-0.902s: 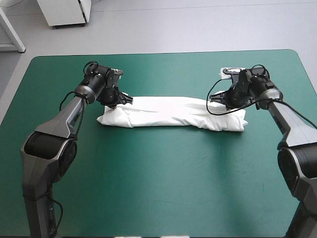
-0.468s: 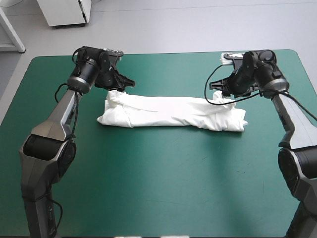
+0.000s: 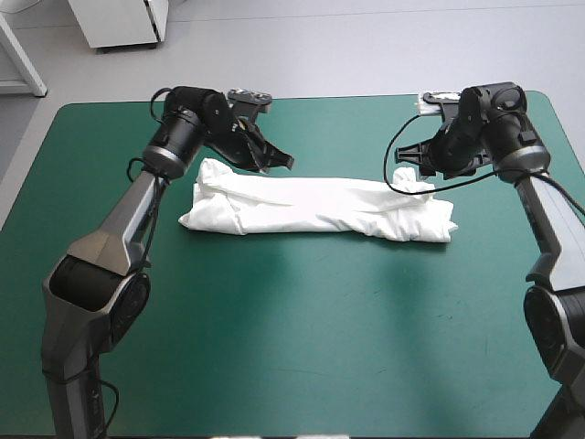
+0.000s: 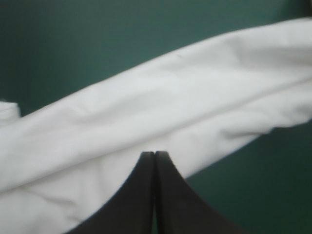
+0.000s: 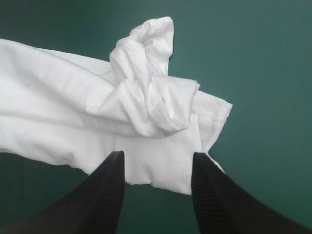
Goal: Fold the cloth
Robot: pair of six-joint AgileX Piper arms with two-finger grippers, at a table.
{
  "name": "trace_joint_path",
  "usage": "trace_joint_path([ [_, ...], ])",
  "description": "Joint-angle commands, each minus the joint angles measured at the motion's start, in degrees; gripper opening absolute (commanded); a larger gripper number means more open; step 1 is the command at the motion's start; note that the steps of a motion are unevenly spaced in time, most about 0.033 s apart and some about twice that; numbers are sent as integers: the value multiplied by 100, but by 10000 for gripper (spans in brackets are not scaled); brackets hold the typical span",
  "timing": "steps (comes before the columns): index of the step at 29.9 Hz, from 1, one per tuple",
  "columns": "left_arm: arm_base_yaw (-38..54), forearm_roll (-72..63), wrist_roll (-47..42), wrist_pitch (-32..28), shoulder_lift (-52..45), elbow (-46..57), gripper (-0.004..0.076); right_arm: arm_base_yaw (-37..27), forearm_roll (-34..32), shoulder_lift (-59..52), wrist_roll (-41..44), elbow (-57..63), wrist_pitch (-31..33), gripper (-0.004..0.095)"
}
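High view gives us the layout. The T-shirt [image 3: 311,208] lies as a long folded band across the far half of the worktop [image 3: 302,347], running from side to side. One arm stands at its far edge near each end. We judge this suits a further fold, since each hand is close to an end it could take, and the band could then be doubled evenly.

The left hand [image 3: 274,157] hovers over the band's left part. Its fingers are pressed together into one point with no cloth between them. Its own wrist view agrees: the white fabric lies beyond the tips, not in them. The right hand [image 3: 409,163] is spread, its two fingers standing apart and holding nothing. In the right wrist view a bunched lump [image 5: 146,83] of fabric sits just ahead of the gap, on top of the band's right end. We take it for a loose sleeve or corner that is not lying flat and would need smoothing for a neat result.

Much stays hidden. We cannot count the layers inside the band, and no collar shows. The left wrist view cuts the shirt off at both sides. From that view alone we cannot tell whether the left tips touch the cloth, though from above they seem raised clear of it. The right fingertips are hard to separate from the dark wrist in the high view.
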Motion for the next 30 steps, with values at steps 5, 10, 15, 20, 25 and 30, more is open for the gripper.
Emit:
trace_joint_path([
  [5,-673,-198,34,-123,68,-175,-22,-36,-116,-442,-2,-182,55,418],
  [10,-745,-347,34,-241,434,-175,-22,-38,-270,-481,-2,-182,55,418],
  [15,-745,-322,44,-633,734,-175,-22,-137,-260,-481,40,-182,55,418],
  [20,-745,-307,57,-927,946,-175,-22,-365,-154,-481,84,-182,32,418],
  [25,-745,-347,66,-932,1112,-175,-22,-742,316,-481,41,-182,-58,403],
  [30,-745,-362,66,-918,1127,-175,-22,-1180,1018,-433,-332,-72,-181,379],
])
